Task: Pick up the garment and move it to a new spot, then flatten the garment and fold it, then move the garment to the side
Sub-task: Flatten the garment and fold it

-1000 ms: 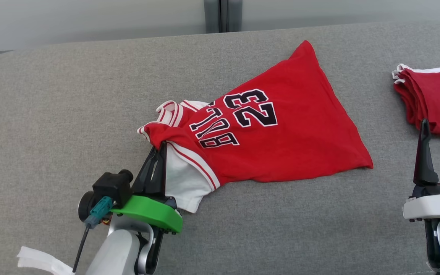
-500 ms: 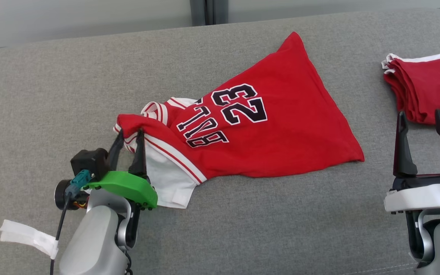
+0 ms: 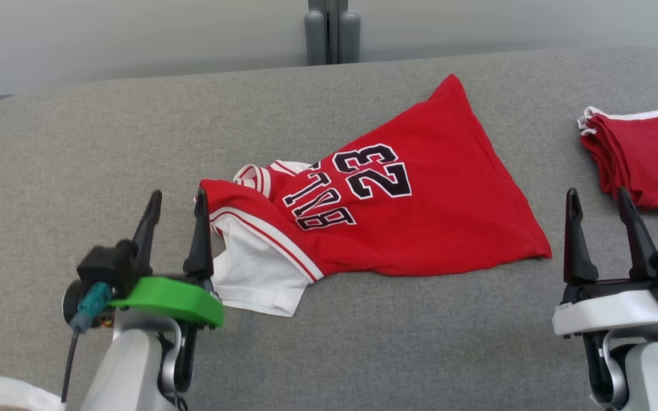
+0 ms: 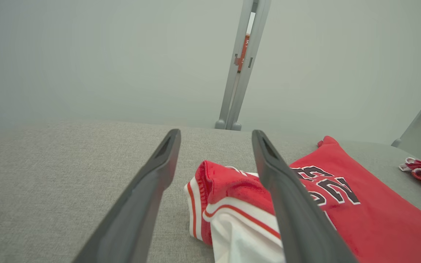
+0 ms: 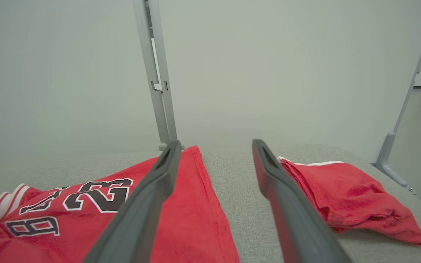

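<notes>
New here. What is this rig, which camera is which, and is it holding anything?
It is a wheeled robot with two arms. The head view comes from a camera on its head, looking down at a grey padded surface. The two wrist views each look along that arm's two dark fingers. A red number 23 jersey lies rumpled in the middle, and a folded red garment lies at the right. The left end effector and right end effector are both open and hold nothing.

Green-collared left claw (image 3: 179, 194), white-collared right claw (image 3: 596, 192)
</notes>
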Tool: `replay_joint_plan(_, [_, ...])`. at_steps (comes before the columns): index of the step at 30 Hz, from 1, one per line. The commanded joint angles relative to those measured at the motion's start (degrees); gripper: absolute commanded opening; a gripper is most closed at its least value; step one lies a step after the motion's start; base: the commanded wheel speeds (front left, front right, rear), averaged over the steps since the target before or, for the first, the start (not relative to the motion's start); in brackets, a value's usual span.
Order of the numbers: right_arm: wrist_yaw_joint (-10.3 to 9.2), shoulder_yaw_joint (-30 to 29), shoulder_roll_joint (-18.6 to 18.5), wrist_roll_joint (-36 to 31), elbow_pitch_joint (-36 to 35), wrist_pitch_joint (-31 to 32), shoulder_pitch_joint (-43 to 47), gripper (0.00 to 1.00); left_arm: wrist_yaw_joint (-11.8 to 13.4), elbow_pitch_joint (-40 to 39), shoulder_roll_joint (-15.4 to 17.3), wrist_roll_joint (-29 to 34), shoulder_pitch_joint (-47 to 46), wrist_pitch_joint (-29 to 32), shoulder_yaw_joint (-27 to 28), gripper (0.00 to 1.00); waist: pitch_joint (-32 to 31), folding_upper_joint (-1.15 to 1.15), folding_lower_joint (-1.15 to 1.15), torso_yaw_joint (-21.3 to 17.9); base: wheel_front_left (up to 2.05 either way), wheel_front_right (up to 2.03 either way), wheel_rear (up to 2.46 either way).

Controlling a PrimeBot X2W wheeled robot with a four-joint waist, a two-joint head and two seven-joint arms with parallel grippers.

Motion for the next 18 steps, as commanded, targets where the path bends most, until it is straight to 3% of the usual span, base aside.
replay_joint_plan(1, [-0.05,0.3,-0.1,0.5,1.1,-0.6,1.4,1.00,-0.3,-0.1,-0.1,1.1,2.3,0.0,0.1,1.00,-2.7,0.00,0.00,1.0,0.00,0.00,0.00])
replay_joint_plan(8, [-0.05,2.5,-0.1,2.0,5.0,-1.5,4.0,1.00,0.5,0.1,-2.1,1.7,10.5,0.0,1.3,1.00,-7.7,0.00,0.00,1.5,0.00,0.00,0.00])
replay_joint_plan(18, [-0.05,6.1,-0.1,3.3,7.4,-1.9,5.8,1.00,1.1,-1.7,-3.1,3.0,15.6,0.0,2.7,1.00,-9.8,0.00,0.00,1.4,0.00,0.00,0.00])
